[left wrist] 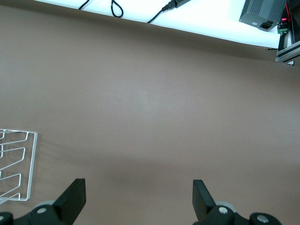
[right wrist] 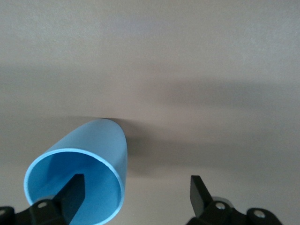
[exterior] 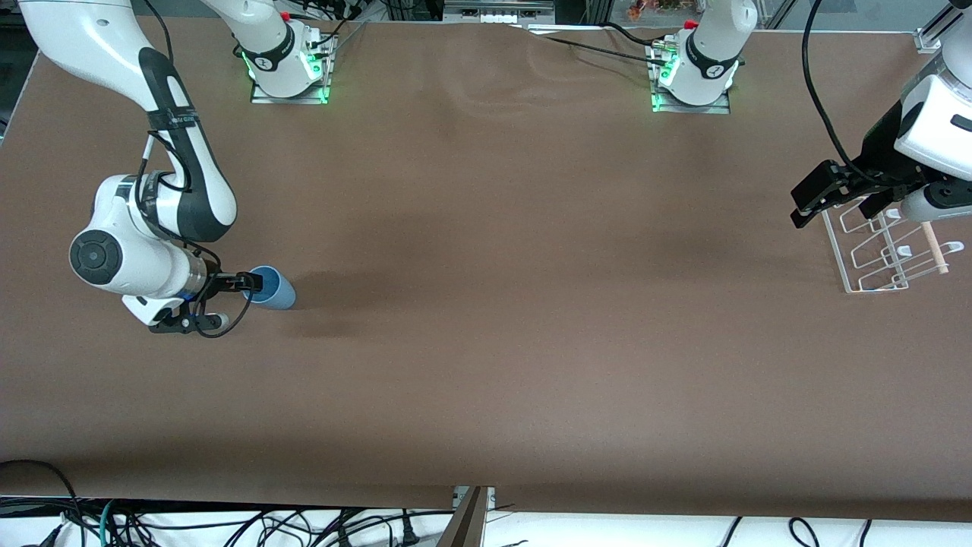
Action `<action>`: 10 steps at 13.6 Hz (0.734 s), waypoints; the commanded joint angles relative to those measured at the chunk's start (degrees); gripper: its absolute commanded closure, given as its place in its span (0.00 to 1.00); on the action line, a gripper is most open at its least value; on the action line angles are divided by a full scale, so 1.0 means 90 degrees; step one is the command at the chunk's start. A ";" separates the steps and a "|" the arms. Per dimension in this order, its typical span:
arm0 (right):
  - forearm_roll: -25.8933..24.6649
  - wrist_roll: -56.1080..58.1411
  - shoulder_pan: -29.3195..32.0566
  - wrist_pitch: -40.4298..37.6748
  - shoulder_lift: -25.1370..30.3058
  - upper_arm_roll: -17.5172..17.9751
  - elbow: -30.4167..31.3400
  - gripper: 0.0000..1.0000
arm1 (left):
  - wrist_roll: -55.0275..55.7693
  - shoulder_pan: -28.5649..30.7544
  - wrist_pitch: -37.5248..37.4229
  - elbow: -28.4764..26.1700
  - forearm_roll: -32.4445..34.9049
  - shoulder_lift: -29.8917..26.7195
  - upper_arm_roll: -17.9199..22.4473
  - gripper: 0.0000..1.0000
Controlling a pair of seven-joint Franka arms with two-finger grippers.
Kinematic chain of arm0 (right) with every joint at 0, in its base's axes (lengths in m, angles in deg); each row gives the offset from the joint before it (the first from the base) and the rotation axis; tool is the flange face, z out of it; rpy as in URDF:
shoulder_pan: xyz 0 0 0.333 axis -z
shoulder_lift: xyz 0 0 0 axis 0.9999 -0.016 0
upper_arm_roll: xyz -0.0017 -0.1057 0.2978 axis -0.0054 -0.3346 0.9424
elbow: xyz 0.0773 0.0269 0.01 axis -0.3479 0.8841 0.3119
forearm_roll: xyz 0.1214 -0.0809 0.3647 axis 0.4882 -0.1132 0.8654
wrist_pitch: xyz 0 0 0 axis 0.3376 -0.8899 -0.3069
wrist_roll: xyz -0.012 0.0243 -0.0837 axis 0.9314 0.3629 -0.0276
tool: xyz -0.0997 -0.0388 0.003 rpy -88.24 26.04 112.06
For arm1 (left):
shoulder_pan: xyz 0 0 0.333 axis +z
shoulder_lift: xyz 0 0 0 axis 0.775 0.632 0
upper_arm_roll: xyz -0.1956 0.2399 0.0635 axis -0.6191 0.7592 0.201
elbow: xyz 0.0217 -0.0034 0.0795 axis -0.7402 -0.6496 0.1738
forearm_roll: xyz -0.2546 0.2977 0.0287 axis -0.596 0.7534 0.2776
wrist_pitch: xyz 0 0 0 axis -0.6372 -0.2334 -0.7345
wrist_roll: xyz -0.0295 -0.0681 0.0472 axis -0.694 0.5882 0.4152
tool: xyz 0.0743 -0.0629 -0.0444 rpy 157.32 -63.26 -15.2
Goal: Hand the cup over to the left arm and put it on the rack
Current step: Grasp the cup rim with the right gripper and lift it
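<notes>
The light-blue cup (exterior: 273, 289) stands upright on the brown table near the right arm's end, its mouth facing my right gripper (exterior: 239, 300). In the right wrist view the cup (right wrist: 93, 145) has one open finger (right wrist: 75, 192) inside its mouth and the other outside, so the jaws straddle the cup's wall without closing on it. My right gripper (right wrist: 138, 194) is open. My left gripper (exterior: 816, 199) is open and empty, hovering beside the rack (exterior: 888, 251) at the left arm's end. The left wrist view shows the left gripper (left wrist: 139, 199) over bare table, with a corner of the rack (left wrist: 18, 164).
The rack's wooden dowel (exterior: 935, 247) runs along its top. The brown table (exterior: 531, 304) stretches between cup and rack. Cables hang at the table's front edge (exterior: 228, 524). The two arm bases (exterior: 288, 68) stand along the edge farthest from the camera.
</notes>
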 commanded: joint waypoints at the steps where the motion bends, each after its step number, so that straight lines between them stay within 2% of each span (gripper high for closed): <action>1: 0.0093 -0.0021 0.0029 0.0037 0.0046 0.0030 0.0186 0.56 | -0.0050 -0.0034 -0.0017 0.0145 0.0058 0.0168 -0.0005 0.00; 4: 0.0102 -0.0030 0.0029 -0.0012 0.0017 0.0030 0.0215 1.00 | -0.0059 -0.0034 -0.0134 0.0145 0.0107 0.0334 -0.0034 0.00; 6: 0.0112 -0.0059 0.0020 -0.0003 -0.0003 0.0040 0.0206 1.00 | -0.0418 -0.0015 -0.0436 0.0135 0.0107 0.0305 -0.0025 0.00; 10: 0.0881 -0.0031 0.0020 -0.0003 -0.0032 0.0050 -0.0076 1.00 | -0.1308 0.0278 -0.0486 0.0155 0.0048 0.0295 0.0034 0.00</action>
